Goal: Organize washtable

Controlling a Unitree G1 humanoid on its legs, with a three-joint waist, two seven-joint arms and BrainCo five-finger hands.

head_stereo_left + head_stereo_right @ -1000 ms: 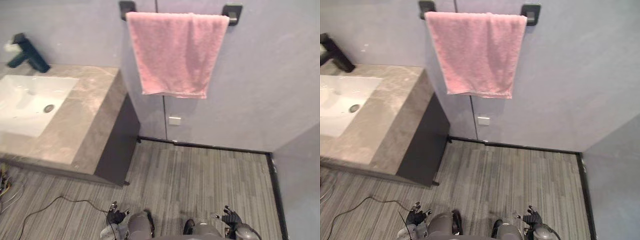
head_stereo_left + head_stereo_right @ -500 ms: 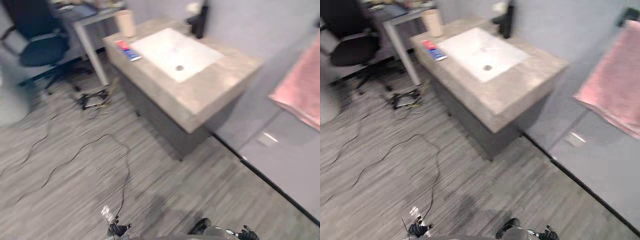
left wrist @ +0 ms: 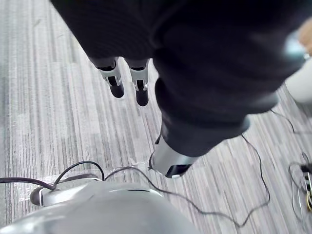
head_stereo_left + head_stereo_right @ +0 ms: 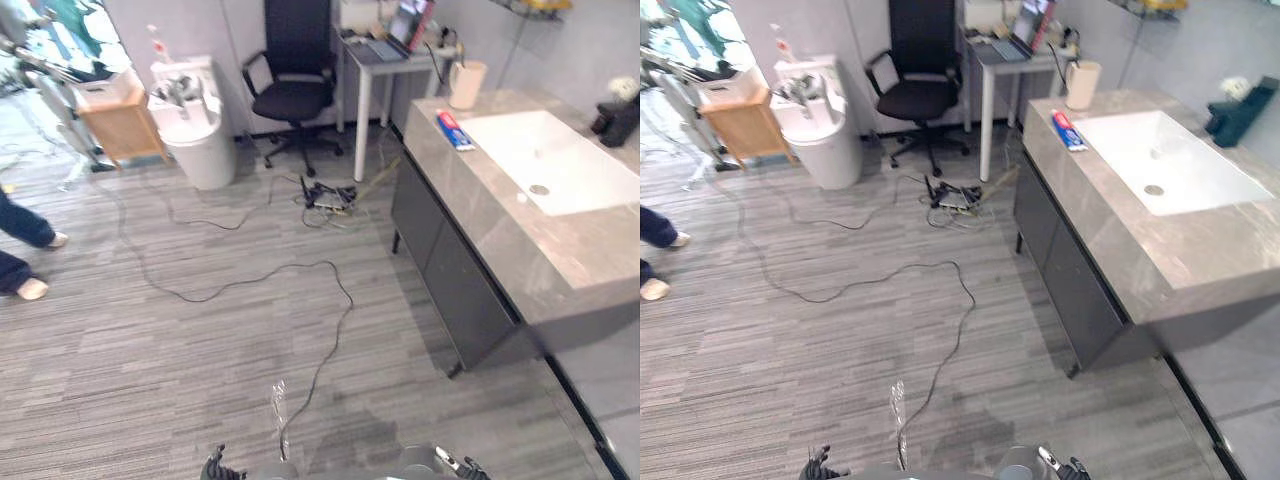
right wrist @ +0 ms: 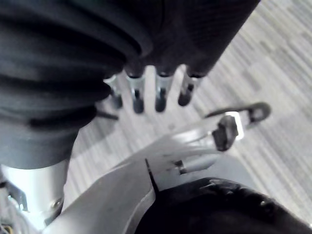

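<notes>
- One sink (image 4: 560, 160) is sitting in the tabletop (image 4: 560, 262).
- One cup (image 4: 466, 84) is standing near the sink.
- One tube (image 4: 455, 130) is lying beside the sink.
- One dark faucet (image 4: 615, 120) is standing at the sink.

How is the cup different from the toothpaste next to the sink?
The cup stands upright; the toothpaste lies flat. The cup is plain beige; the toothpaste is red, blue and white. The cup looks round, the toothpaste long and thin. Both rest on the grey counter beside the white sink.
</notes>
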